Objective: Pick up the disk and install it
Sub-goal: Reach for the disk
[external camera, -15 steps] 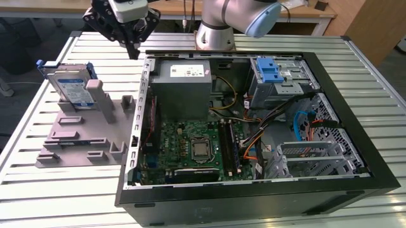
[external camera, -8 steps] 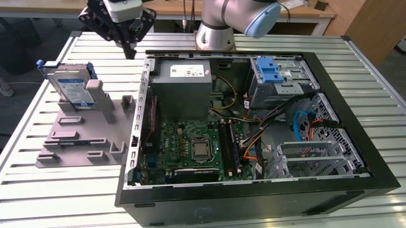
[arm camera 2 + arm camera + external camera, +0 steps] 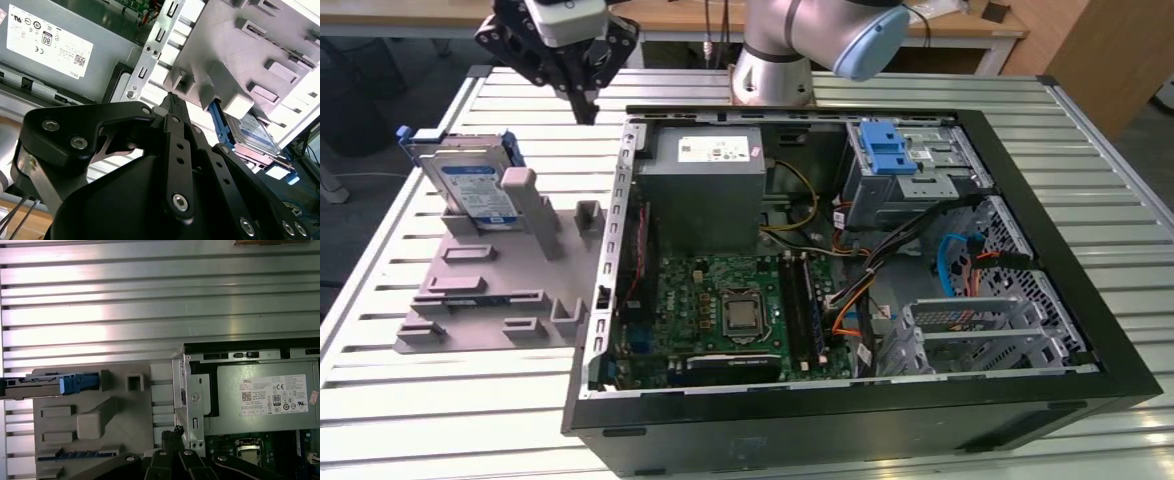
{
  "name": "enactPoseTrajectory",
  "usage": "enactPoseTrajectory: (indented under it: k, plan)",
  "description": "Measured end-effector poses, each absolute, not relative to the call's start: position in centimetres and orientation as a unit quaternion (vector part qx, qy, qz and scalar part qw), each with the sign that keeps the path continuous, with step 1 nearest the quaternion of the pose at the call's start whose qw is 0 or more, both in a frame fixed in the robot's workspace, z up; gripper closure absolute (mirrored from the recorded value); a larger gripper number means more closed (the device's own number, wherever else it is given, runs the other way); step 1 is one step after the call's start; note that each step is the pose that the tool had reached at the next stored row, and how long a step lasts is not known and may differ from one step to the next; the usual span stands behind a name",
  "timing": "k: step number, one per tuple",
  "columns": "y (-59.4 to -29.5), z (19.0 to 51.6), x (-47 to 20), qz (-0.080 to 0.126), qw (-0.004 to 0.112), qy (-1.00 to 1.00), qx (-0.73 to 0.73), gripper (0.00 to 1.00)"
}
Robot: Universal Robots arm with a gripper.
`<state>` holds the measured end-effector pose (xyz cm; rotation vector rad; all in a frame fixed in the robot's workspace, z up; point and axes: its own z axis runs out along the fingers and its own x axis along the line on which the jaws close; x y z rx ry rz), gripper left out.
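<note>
Above the slatted table (image 3: 440, 420), near its far edge, between grey holder plate (image 3: 487, 300) and open computer case (image 3: 854, 425): the gripper (image 3: 583, 108), closed tight together, clamped on nothing. Upright on edge in a slot at the holder plate's far corner, toward the exterior view's left: the disk (image 3: 464, 185), blue-framed, apart from the gripper. In the case's far corner, a grey power supply (image 3: 707, 185).

Disk (image 3: 464, 180): silver drive, white-and-blue label, blue carrier frame round its edges, standing on edge in grey holder (image 3: 480, 300) on slatted table (image 3: 427, 420), at the exterior view's left of open computer case (image 3: 854, 425).
</note>
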<state>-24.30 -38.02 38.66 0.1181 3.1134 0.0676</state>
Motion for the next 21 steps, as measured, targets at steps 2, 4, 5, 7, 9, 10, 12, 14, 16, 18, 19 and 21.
enactPoseTrajectory:
  k: [2, 4, 5, 7, 9, 10, 12, 14, 16, 18, 19, 21]
  plan:
    - [-38.0, 38.6, -24.5, 0.022, 0.013, 0.999, 0.038, 0.89]
    - [-38.0, 38.6, -24.7, 0.022, 0.013, 0.999, 0.038, 0.89]
    - [-37.9, 38.6, -24.8, 0.022, 0.013, 0.999, 0.038, 0.89]
    - [-37.9, 38.6, -25.0, 0.022, 0.013, 0.999, 0.038, 0.89]
    - [-37.8, 38.6, -25.2, 0.022, 0.013, 0.999, 0.038, 0.89]
    - [-37.8, 38.6, -25.3, 0.022, 0.013, 0.999, 0.038, 0.89]
    - [-37.8, 38.6, -25.6, 0.022, 0.013, 0.999, 0.038, 0.89]
    - [-37.7, 38.6, -25.8, 0.022, 0.013, 0.999, 0.038, 0.89]
    - [-37.6, 38.6, -26.1, 0.022, 0.013, 0.999, 0.038, 0.89]
    - [-37.6, 38.5, -26.3, 0.022, 0.013, 0.999, 0.038, 0.89]
    - [-37.6, 38.5, -26.3, 0.022, 0.013, 0.999, 0.038, 0.89]
    - [-37.5, 38.5, -26.5, 0.022, 0.013, 0.999, 0.038, 0.89]
